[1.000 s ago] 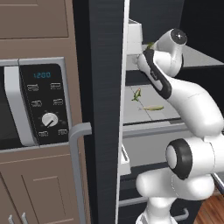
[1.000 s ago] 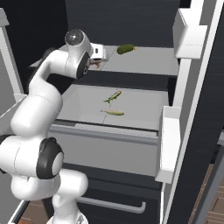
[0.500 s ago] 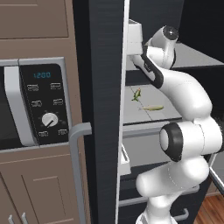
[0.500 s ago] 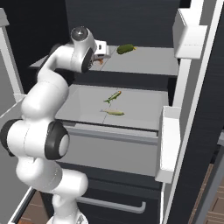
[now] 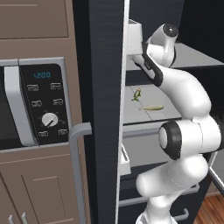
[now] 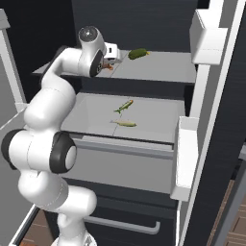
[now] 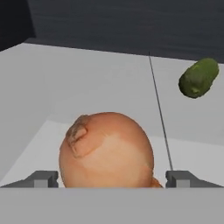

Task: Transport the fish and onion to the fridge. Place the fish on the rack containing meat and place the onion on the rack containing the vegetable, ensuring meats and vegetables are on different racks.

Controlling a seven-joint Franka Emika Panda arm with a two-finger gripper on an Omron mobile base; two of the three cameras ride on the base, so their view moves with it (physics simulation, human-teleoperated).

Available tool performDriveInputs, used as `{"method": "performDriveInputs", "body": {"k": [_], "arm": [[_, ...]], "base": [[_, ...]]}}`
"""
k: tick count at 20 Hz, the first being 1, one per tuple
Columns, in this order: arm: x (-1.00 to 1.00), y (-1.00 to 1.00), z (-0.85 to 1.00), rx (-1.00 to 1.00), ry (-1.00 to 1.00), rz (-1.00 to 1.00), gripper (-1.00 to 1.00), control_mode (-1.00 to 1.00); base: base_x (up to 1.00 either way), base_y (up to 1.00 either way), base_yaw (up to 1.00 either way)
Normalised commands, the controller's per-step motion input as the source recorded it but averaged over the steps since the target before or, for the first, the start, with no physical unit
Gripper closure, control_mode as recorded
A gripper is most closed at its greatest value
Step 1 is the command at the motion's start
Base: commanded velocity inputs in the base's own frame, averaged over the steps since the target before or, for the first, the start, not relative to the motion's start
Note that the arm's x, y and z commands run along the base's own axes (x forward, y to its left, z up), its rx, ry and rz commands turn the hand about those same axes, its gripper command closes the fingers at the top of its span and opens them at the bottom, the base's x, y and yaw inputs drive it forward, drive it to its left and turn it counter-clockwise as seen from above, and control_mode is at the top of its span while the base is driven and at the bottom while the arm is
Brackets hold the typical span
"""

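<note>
The round orange-brown onion (image 7: 107, 148) is being set down beside the small green vegetable (image 7: 198, 78) (top shelf), with the two-finger gripper (image 7: 111, 178) spread wide, so it should be pulled back next.

Upper part of the round orange-brown onion (image 7: 107, 149) between my fingertips (image 7: 42, 178), cut off at the hand view's bottom.

Onion (image 7: 107, 151) and vegetable (image 6: 138, 54) on upper rack (image 6: 163, 67); 2 fish (image 6: 124, 105) below.
</note>
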Motion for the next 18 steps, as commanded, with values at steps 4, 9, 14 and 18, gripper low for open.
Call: {"method": "performDriveInputs", "body": {"k": [4,9,14,18], "arm": [[-0.29,0.0,0.0,0.0,0.0,0.0,-1.0,-1.0],[-0.54,0.0,0.0,0.0,-0.03,0.0,-1.0,-1.0],[-0.78,-0.01,0.0,0.0,-0.09,0.0,-1.0,-1.0],[-1.0,-0.08,0.0,0.0,0.0,0.0,-1.0,-1.0]], "base": [[0.0,0.0,0.0],[0.0,0.0,0.0],[0.0,0.0,0.0],[0.0,0.0,0.0]]}}
